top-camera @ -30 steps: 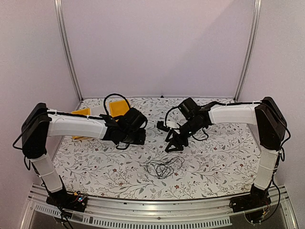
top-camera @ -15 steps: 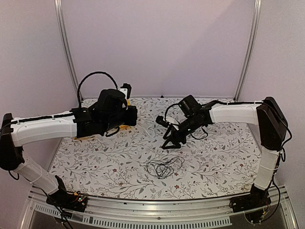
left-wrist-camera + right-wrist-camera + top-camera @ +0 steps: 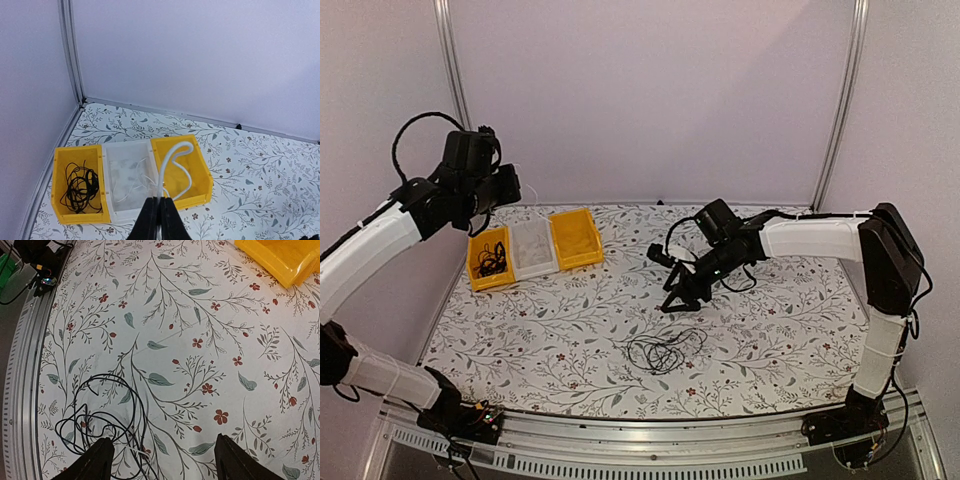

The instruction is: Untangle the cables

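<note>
- The left arm has swung away from the middle of the table [image 3: 800, 330]. It now sits high, with three bins in a row below it.
- The left gripper [image 3: 160, 202] is pinched together on a white cable [image 3: 181, 145]. The cable hangs down in a loop beside the fingers, toward the clear bin.
- My reading is that this one cable has been freed and carried to the bins, with only the drop left to do.
- The right gripper [image 3: 166, 456] has barely shifted over the last second. Its fingers are spread apart, holding nothing, and it hovers above the table.
- The black tangle [image 3: 100, 420] lies on the table just below and beside one finger of the right gripper, not touching it. It has the same shape as a second ago, so the main knot is not yet undone.
- Counts follow.
- Bins: three. There is the yellow one under the left gripper, a clear bin [image 3: 127, 149] beside it, and a second yellow bin [image 3: 61, 205] beyond that.
- Black cable bundles: two. One is the tangle by the right gripper, and one is a black bundle [image 3: 80, 185] in the nearer yellow bin.
- White cable in hand: one. The clear bin also holds some thin pale wires, too faint to count.
- Grippers: two.
</note>
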`<move>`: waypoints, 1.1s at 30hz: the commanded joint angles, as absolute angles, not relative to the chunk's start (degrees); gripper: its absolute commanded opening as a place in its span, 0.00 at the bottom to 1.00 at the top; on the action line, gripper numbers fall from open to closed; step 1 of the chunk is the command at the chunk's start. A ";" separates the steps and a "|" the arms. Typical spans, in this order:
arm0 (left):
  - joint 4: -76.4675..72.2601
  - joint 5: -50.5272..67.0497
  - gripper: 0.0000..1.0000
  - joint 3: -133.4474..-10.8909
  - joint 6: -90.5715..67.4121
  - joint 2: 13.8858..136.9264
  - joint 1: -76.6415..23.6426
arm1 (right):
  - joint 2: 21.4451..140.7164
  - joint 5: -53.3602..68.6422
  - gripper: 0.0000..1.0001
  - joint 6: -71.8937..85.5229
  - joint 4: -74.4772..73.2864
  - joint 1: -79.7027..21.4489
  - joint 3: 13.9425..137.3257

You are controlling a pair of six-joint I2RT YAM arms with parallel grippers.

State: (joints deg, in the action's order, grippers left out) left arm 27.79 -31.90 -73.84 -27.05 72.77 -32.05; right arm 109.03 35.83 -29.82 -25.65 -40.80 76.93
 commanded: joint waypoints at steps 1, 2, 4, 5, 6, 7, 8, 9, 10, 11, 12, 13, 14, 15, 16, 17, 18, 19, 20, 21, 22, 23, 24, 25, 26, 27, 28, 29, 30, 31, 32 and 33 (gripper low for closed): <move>28.20 -29.39 0.00 -70.39 -24.13 71.49 -25.75 | 109.40 35.01 0.73 -31.19 -26.23 -40.56 78.29; 27.43 -28.38 0.00 -69.67 -24.14 71.77 -24.21 | 109.46 35.11 0.73 -31.20 -26.34 -40.56 78.31; 26.06 -25.43 0.00 -68.96 -24.15 72.96 -20.95 | 109.51 35.25 0.73 -31.37 -26.52 -40.56 78.31; 25.51 -24.66 0.00 -68.99 -24.12 73.86 -19.67 | 109.51 35.25 0.73 -31.50 -26.56 -40.53 78.31; 24.99 -24.38 0.00 -69.11 -23.98 74.81 -18.82 | 109.51 35.08 0.73 -31.68 -26.62 -40.54 78.31; 24.48 -24.35 0.00 -69.35 -23.68 75.97 -18.26 | 109.51 34.95 0.73 -31.78 -26.74 -40.54 78.31; 24.21 -24.30 0.00 -69.69 -23.57 77.72 -17.56 | 109.51 34.83 0.73 -31.93 -26.75 -40.59 78.31; 23.98 -24.14 0.00 -70.21 -23.48 78.65 -16.73 | 109.51 34.77 0.73 -32.07 -26.80 -40.55 78.31; 23.72 -24.07 0.00 -70.64 -23.36 80.18 -16.10 | 109.51 34.72 0.73 -32.16 -26.85 -40.60 78.31; 23.23 -23.94 0.00 -71.00 -23.11 81.50 -15.50 | 109.45 34.67 0.73 -32.33 -26.93 -40.59 78.23; 22.51 -23.84 0.00 -71.21 -22.83 82.99 -15.04 | 109.43 34.59 0.73 -32.45 -27.04 -40.60 78.27; 21.70 -23.70 0.00 -71.41 -22.68 84.82 -14.68 | 109.26 34.42 0.73 -32.58 -27.07 -40.61 78.18; 20.80 -23.50 0.00 -71.53 -22.29 86.09 -14.26 | 109.24 34.26 0.73 -32.73 -27.07 -40.56 78.14; 19.80 -23.46 0.00 -71.68 -21.96 87.52 -13.93 | 109.11 34.09 0.73 -32.94 -27.10 -40.49 78.09; 19.16 -23.73 0.00 -72.23 -21.76 89.11 -13.65 | 109.03 33.84 0.73 -33.17 -27.14 -40.57 78.05; 18.93 -23.99 0.00 -72.84 -21.76 90.84 -13.40 | 108.95 33.69 0.73 -33.27 -27.11 -40.60 78.09; 18.90 -24.21 0.00 -73.61 -21.73 92.75 -13.10 | 108.90 33.55 0.73 -33.35 -27.25 -40.54 78.10; 18.92 -24.43 0.00 -74.48 -21.59 94.51 -12.83 | 108.78 33.45 0.73 -33.39 -27.20 -40.58 78.05; 18.92 -24.81 0.00 -75.21 -21.55 96.43 -12.69 | 108.69 33.44 0.73 -33.46 -27.24 -40.58 78.05; 18.88 -25.25 0.00 -75.96 -21.54 98.23 -12.49 | 108.64 33.34 0.73 -33.56 -27.23 -40.54 78.09; 18.63 -25.77 0.00 -76.61 -21.40 99.85 -12.40 | 108.57 33.32 0.73 -33.57 -27.24 -40.54 78.05; 18.18 -26.05 0.00 -77.12 -21.40 101.51 -12.27 | 108.58 33.31 0.73 -33.57 -27.27 -40.56 78.14; 17.62 -25.95 0.00 -77.43 -21.37 102.89 -12.30 | 108.55 33.27 0.73 -33.57 -27.28 -40.57 78.13; 17.22 -25.61 0.00 -77.72 -21.47 104.41 -12.30 | 108.61 33.23 0.73 -33.65 -27.37 -40.60 78.13; 17.16 -25.13 0.00 -78.10 -21.72 105.94 -12.26 | 108.67 33.18 0.73 -33.70 -27.46 -40.60 78.13; 17.33 -24.50 0.00 -78.63 -22.02 107.40 -12.27 | 108.75 33.03 0.73 -33.88 -27.50 -40.61 78.13; 17.73 -23.79 0.00 -79.06 -22.49 108.74 -12.34 | 108.80 32.92 0.73 -33.98 -27.63 -40.59 78.13; 18.02 -23.00 0.00 -79.20 -22.88 109.94 -12.39 | 108.81 32.76 0.73 -34.13 -27.68 -40.60 78.18; 18.02 -22.23 0.00 -79.11 -23.20 110.92 -12.46 | 108.76 32.63 0.73 -34.31 -27.76 -40.61 78.16; 17.83 -21.18 0.00 -78.84 -23.38 111.69 -12.48 | 108.73 32.57 0.73 -34.35 -27.76 -40.61 78.17; 17.58 -20.08 0.00 -78.70 -23.10 112.35 -12.52 | 108.66 32.53 0.73 -34.52 -27.82 -40.61 78.14; 17.59 -19.40 0.00 -78.52 -23.02 112.88 -12.61 | 108.56 32.59 0.73 -34.54 -27.81 -40.61 78.14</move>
